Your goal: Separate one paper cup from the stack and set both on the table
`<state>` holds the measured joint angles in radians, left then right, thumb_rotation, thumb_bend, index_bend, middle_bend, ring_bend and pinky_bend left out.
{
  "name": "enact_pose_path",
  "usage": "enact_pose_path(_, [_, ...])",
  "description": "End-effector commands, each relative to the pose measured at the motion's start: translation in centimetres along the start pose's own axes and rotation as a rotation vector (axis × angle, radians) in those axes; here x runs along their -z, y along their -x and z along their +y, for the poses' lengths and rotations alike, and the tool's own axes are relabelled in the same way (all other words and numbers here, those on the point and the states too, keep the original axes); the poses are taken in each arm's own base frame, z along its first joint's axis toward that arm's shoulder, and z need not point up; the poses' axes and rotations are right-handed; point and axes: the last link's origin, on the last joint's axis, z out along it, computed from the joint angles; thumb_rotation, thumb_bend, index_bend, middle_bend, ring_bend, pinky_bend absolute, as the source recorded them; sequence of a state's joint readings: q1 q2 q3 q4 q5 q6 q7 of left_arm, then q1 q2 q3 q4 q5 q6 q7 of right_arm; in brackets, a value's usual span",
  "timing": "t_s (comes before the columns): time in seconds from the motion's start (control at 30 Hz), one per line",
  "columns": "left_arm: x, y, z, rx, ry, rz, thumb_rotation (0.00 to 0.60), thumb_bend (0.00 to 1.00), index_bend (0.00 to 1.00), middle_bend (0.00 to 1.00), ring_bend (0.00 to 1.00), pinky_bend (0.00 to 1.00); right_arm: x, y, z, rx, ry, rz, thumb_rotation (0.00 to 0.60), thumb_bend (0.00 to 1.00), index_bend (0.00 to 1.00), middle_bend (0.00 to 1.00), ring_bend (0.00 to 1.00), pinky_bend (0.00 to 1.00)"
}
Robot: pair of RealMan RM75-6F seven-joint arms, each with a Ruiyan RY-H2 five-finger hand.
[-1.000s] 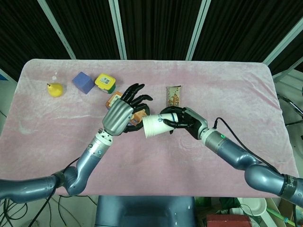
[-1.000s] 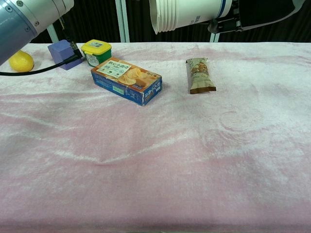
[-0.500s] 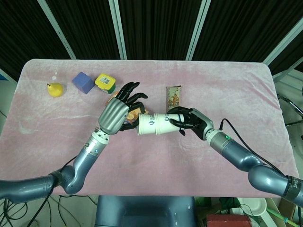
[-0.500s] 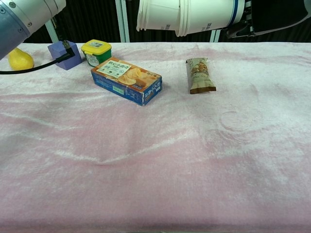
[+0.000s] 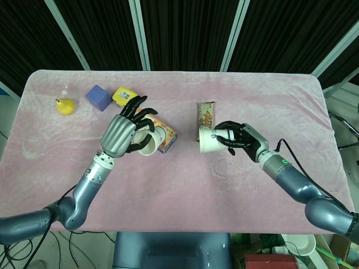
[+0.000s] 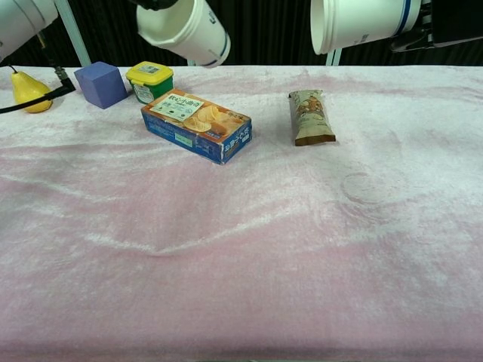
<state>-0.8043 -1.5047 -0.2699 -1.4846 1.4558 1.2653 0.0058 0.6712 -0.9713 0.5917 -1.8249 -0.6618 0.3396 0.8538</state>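
Note:
A single white paper cup is held in the air by my left hand, its mouth turned toward me, above the snack box. The rest of the cup stack, white with a blue band, is gripped by my right hand on its side, mouth pointing left, above the table near the snack bar. The two are clearly apart, a wide gap between them. In the chest view the cups, the left arm and a dark edge of each hand show at the top.
On the pink cloth lie an orange-and-blue snack box, a wrapped snack bar, a yellow-lidded green tub, a purple cube and a yellow pear. Bare cloth spreads across the near half.
The left hand has pulled one cup off the stack and carried it left. The right hand has drawn back to the right with the remaining stack.

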Motion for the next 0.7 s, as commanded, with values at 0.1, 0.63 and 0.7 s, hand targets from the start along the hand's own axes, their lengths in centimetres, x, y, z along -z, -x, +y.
enact_pose_path(0.1, [3.0, -1.2, -2.6, -0.208, -0.052, -0.147, 0.6, 0.68, 0.57, 0.26, 0.0, 0.07, 0.7, -2.6, 2.9, 0.455, -0.051, 0.129, 0.6, 0.72, 0.87, 0.66, 0.79, 0.78])
enact_pose_path(0.63, [10.7, -2.0, -9.2, -0.259, -0.396, -0.449, 0.6, 0.65, 0.53, 0.23, 0.0, 0.03, 0.0, 0.6, 10.4, 1.466, -0.111, 0.25, 0.6, 0.68, 0.87, 0.61, 0.73, 0.72])
enact_pose_path(0.7, [11.1, -1.7, -9.8, -0.235, -0.416, -0.451, 0.6, 0.65, 0.53, 0.23, 0.0, 0.02, -0.1, 1.1, 11.1, 1.521, -0.116, 0.247, 0.6, 0.68, 0.87, 0.61, 0.73, 0.72])
